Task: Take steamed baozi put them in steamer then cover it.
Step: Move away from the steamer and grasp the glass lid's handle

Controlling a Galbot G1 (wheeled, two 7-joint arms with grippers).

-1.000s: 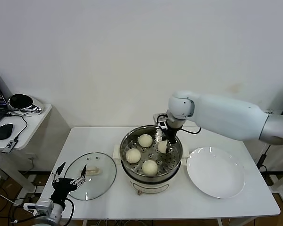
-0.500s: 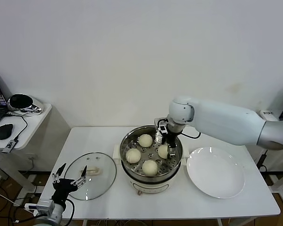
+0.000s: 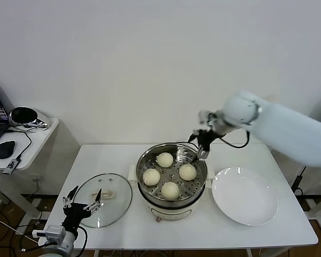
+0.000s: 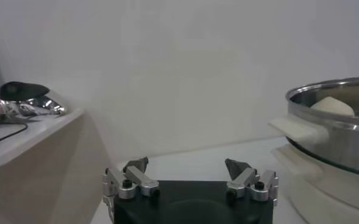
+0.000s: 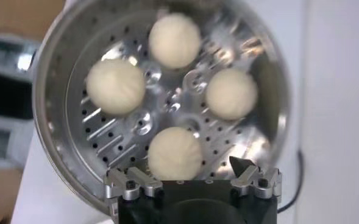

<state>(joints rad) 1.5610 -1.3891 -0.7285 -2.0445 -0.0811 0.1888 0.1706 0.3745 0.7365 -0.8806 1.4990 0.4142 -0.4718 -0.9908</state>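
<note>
plate point(image 3: 245, 201): white, empty, sat lower right on the table
table point(image 3: 123, 155): white, mid-frame
side desk point(image 3: 29, 140): far left, held a shiny headset point(image 3: 23, 115) and a black mouse point(image 3: 4, 149)
wall point(image 3: 150, 64): plain white

steamer point(image 3: 172, 176) top open, right tool point(image 3: 202, 143) over far rim, cover point(image 3: 102, 199) unobstructed beside it

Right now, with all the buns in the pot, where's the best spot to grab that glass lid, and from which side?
Probably the cream bar handle at the centre of the glass lid. The lid lies flat on the table, handle up, so come straight down from above, fingers closing across the bar's narrow width. The left pincer, open at the lid's near edge, is closest.
</note>
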